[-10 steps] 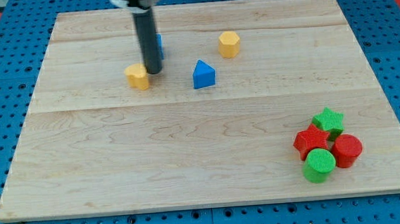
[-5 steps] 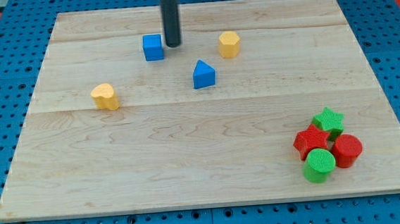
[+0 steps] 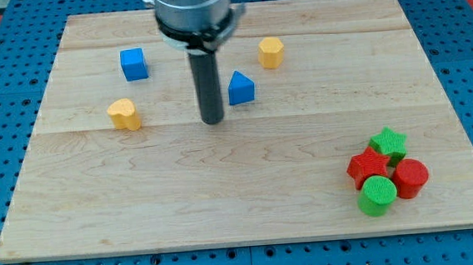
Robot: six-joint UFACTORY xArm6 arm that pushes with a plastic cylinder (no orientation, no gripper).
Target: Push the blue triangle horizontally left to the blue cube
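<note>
The blue triangle [image 3: 240, 88] sits on the wooden board a little right of centre near the view's top. The blue cube [image 3: 133, 64] lies to its upper left, well apart from it. My tip [image 3: 212, 120] rests on the board just left of and slightly below the blue triangle, a small gap away, not touching it. The rod rises from there to the arm's grey end at the view's top.
A yellow heart-like block [image 3: 123, 114] lies left of my tip. A yellow hexagon block [image 3: 271, 52] sits above right of the triangle. At the lower right cluster a green star [image 3: 387, 144], red star [image 3: 367, 167], red cylinder [image 3: 410, 176] and green cylinder [image 3: 378, 195].
The blue cube has slid left. My tip has moved from beside the cube down to the left of the blue triangle. The yellow heart had earlier been pushed down-left.
</note>
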